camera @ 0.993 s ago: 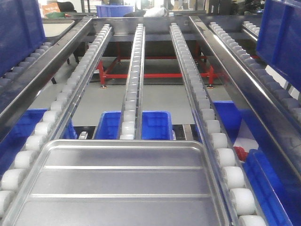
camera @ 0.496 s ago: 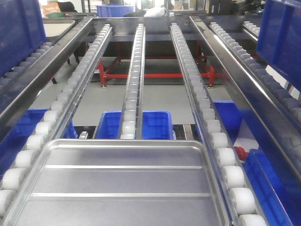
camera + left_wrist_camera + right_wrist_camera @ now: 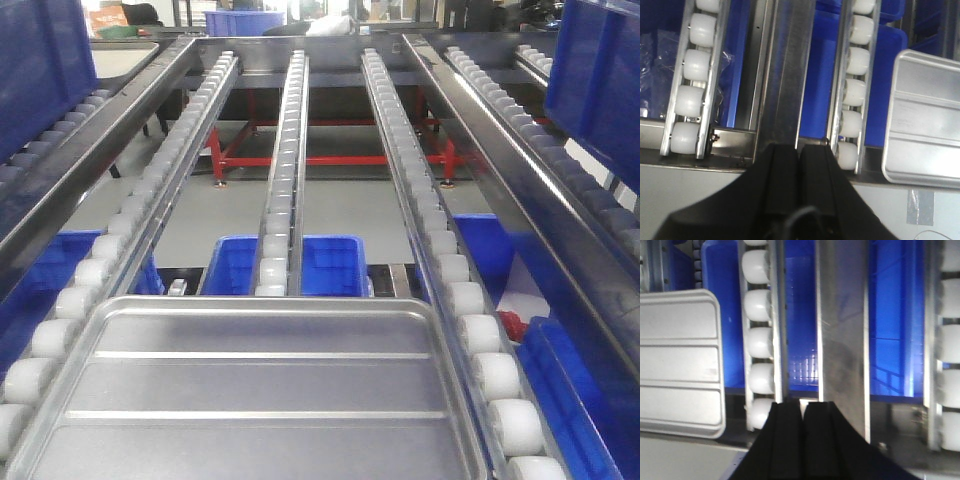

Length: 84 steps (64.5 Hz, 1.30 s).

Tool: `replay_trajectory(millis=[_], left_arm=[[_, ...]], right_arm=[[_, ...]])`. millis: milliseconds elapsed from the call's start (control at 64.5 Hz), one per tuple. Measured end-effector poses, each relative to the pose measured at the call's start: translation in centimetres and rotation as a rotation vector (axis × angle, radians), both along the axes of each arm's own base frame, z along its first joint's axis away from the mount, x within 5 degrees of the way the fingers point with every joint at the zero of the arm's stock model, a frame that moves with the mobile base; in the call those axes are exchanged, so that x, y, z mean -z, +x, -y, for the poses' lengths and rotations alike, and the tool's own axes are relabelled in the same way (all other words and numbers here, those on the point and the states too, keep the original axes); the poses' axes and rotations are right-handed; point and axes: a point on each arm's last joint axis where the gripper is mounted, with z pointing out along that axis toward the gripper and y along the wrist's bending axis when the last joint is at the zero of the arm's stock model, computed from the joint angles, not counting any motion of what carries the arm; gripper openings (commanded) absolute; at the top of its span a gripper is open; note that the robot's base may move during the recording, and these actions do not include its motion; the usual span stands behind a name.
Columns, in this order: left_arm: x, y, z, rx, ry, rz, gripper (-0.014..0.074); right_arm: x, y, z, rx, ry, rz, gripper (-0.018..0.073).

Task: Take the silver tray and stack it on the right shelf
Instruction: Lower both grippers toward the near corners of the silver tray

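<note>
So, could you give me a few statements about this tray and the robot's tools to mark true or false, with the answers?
1. The silver tray has two long ridges across its base. True.
2. The left tool is gripping the tray. False: it is shut on nothing, above a steel rail beside the tray.
3. Below the rollers sit blue bins. True.
4. The right tool is wide open. False: it is shut.
5. The rollers are black. False: they are white.
</note>
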Motion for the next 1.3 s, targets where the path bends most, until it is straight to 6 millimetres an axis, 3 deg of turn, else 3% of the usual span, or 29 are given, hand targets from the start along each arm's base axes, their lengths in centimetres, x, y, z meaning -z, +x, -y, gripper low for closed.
replay_trajectory(millis=[326,528,683,884,1102,1303], left_arm=[[2.0,3.2,1.4,0.028,0.016,-0.092,-0.0094],[2.5,5.1,3.8,0.061,0.052,-0.130,-0.0094],[2.5,6.6,6.8,0.105,0.099,-0.143,-0.0094],[4.0,8.1,10.7,0.157,0.108,-0.196,-0.0094],[6.2,9.2,11.8,0.148,0.126,-0.254,-0.0094],[6.5,9.4,12.0,0.144,0.120,-0.263,-0.0094]], right_arm=[[1.8,3.9,-5.4,-0.008,-0.105,-0.075,0.0074],[2.5,4.7,-8.0,0.006,-0.126,-0.096,0.0074],[3.4,4.9,-8.5,0.047,-0.120,-0.136,0.0074],[3.5,4.8,-8.8,0.048,-0.113,-0.138,0.0074],[4.2,4.9,-9.7,0.016,-0.110,-0.130,0.0074],[4.9,5.2,-9.9,0.010,-0.116,-0.136,0.0074]])
